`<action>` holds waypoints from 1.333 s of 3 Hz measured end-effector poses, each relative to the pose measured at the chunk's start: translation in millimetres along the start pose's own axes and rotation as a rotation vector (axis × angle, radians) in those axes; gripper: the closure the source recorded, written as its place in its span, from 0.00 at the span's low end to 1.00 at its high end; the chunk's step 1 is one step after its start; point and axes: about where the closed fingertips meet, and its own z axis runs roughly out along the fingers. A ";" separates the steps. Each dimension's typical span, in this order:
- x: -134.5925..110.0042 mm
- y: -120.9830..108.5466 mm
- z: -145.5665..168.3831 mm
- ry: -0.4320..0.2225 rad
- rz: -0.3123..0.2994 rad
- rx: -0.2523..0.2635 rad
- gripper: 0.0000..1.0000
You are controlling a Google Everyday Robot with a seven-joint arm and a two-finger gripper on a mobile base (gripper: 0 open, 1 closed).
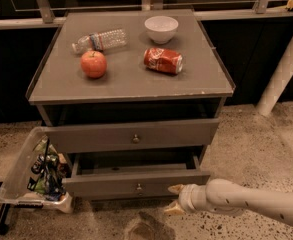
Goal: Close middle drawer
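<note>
Arm: The pale, tube-shaped arm (256, 204) entered from the lower right edge and ran nearly level, rising slightly toward the left, low above the floor (256, 149). Its wrist ended in a ribbed collar just short of the cabinet.

Gripper: The gripper (174, 199) pointed left, at the right end of the middle drawer's front and a little below it. Its two fingertips (175, 188) were spread apart, one above the other, with nothing between them. The upper tip lay at the front panel's lower edge; whether it touched could not be told.

Middle drawer: The middle drawer (111, 184) was partly pulled out beneath the upper drawer, with a strip of its bare grey inside showing behind the flat front. Its small round knob (139, 187) sat at the middle of the front, well left of the gripper.

Upper drawer: The upper drawer (96, 136), with a taller panel, stood out a little from the frame.

Cabinet top: On the grey top (131, 84) were a red apple (93, 64), a clear plastic bottle (100, 39) on its side, a white bowl (161, 29) upright, and a red can (163, 60) on its side, all apart from one another.

Left side: A clear plastic bin (16, 176) holding packets leaned beside the cabinet, near the middle drawer's left end.
</note>
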 end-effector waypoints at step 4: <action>-13.7 -90.4 2.0 0.061 -0.017 0.139 0.63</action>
